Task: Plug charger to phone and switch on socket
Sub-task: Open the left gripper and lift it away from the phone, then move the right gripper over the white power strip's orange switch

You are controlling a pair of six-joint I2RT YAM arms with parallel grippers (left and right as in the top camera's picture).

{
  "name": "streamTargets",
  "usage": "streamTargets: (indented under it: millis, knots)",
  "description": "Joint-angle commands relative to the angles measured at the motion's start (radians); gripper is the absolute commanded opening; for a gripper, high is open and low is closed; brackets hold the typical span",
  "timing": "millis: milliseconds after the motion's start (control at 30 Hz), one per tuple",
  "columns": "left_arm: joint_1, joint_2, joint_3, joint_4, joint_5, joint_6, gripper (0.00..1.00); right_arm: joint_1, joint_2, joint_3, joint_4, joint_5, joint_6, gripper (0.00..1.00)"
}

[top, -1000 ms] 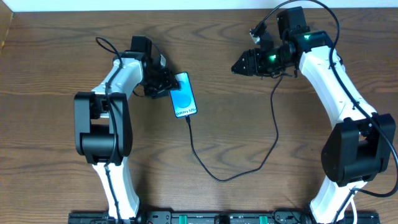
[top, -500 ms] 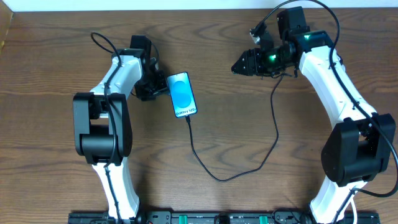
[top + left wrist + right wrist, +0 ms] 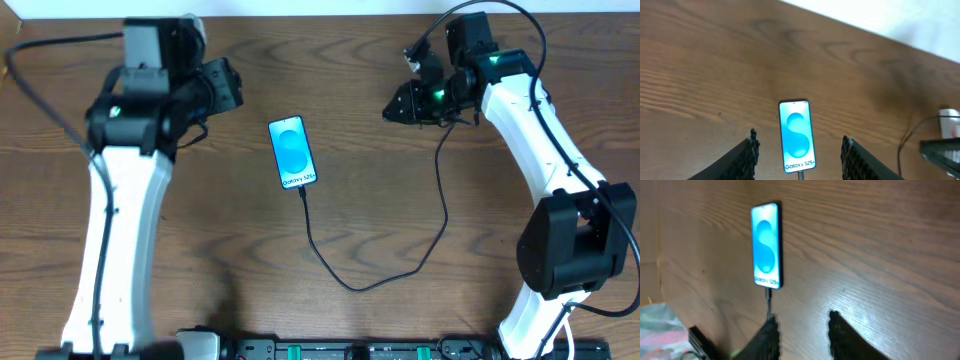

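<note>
The left claw (image 3: 799, 138) has lifted away to the far left, jaws wide and empty. The phone (image 3: 293, 152) lies flat on the surface (image 3: 230, 260), reading "Galaxy S25", with the charger (image 3: 352, 288) in its near end. The right claw (image 3: 801, 319) has narrowed and holds nothing.

Dark brown wood-grain counter (image 3: 380, 220), grain running lengthwise. Plain white wall (image 3: 880, 20) beyond its far edge. Soft overhead glare on the wood.
</note>
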Motion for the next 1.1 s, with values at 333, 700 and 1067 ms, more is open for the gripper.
streamTargets:
  millis: [333, 700, 1067]
  knots:
    - [0.004, -0.063, -0.008, -0.019, -0.01, 0.01, 0.92, -0.29, -0.234, 0.013, -0.093, 0.085, -0.05, 0.01]
    - [0.004, -0.063, -0.008, -0.019, -0.01, 0.01, 0.93, -0.565, -0.196, 0.009, -0.11, 0.14, -0.074, 0.01]
    - [0.004, -0.063, -0.008, -0.019, -0.01, 0.01, 0.93, -0.707, -0.08, 0.009, -0.071, 0.14, -0.087, 0.01]
